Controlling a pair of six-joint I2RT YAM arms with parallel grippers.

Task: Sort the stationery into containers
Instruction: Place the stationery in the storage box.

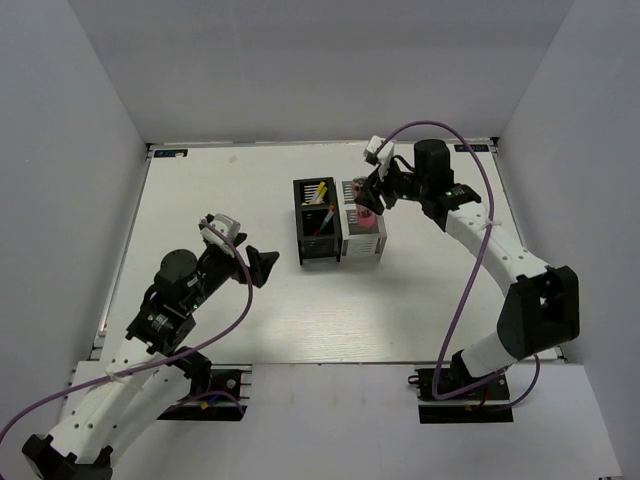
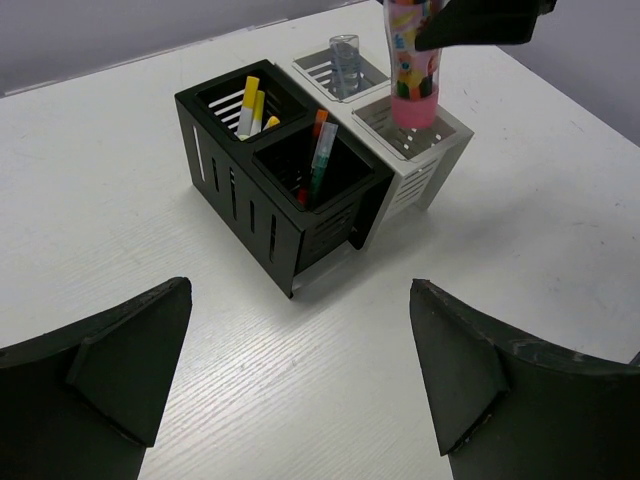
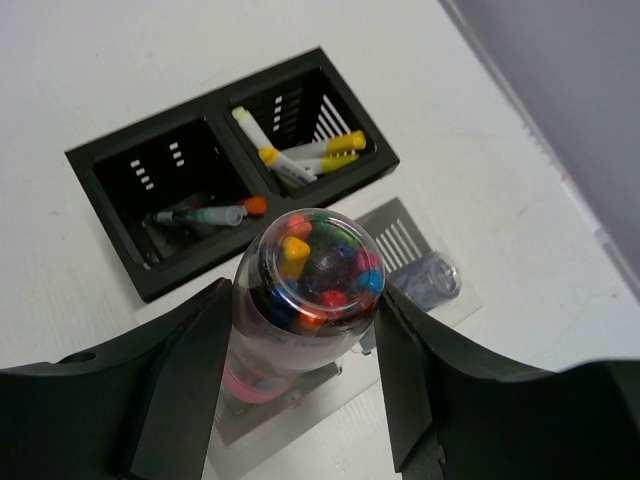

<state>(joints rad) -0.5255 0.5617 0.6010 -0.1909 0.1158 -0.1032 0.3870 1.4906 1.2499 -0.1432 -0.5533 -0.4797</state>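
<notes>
The containers (image 1: 338, 222) are a block of two black and two white slotted bins. Yellow-tipped white sticks (image 2: 250, 104) lean in one black bin (image 2: 215, 165). A red pen and a dark pen (image 2: 318, 160) stand in the other black bin (image 2: 330, 235). A clear tube (image 2: 345, 65) stands in the far white bin. My right gripper (image 3: 305, 325) is shut on the pink tube (image 3: 300, 300), held upright with its pink end at the opening of the near white bin (image 2: 428, 175). My left gripper (image 2: 300, 330) hangs open over bare table, left of the block.
The white table (image 1: 250, 320) is walled by grey panels at the back and both sides. The right arm (image 1: 500, 250) reaches over from the right with its purple cable (image 1: 470, 290) looping above. The bins stand tight against each other.
</notes>
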